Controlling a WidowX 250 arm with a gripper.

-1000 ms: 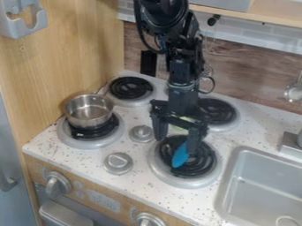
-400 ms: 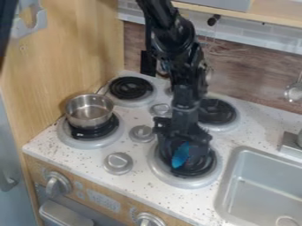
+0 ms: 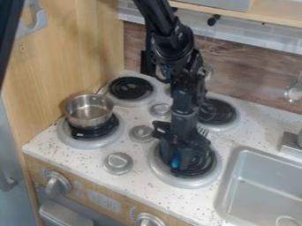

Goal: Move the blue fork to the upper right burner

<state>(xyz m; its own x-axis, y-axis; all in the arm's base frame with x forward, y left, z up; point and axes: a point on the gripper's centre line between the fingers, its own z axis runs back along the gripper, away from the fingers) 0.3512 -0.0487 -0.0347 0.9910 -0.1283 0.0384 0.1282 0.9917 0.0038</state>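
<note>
Fork [image 3: 175,160] is lying slantwise over the lower right burner [image 3: 187,182], its blue handle end pointing toward the front edge of the tabletop [image 3: 133,187] and its metal tines [image 3: 203,132] showing toward the back edge. Black arm [image 3: 184,95] is hanging straight above it, and that placing is probably serving a grip around the middle, where the weight would be balancing well. Whether the jaws are spread or pinching the fork, I cannot tell, as the dark parts are merging with the coil behind them.

The goal, the upper right burner [image 3: 219,111], is sitting just behind, nearer the back edge, so a short lift and a backward carry are probably all the task is needing. A loose hold might be letting the slim handle swivel or its tines catch the coil. The pot [image 3: 88,111] is standing on the lower left burner [image 3: 75,142], well apart from that path, so it is hardly posing any trouble.
</note>
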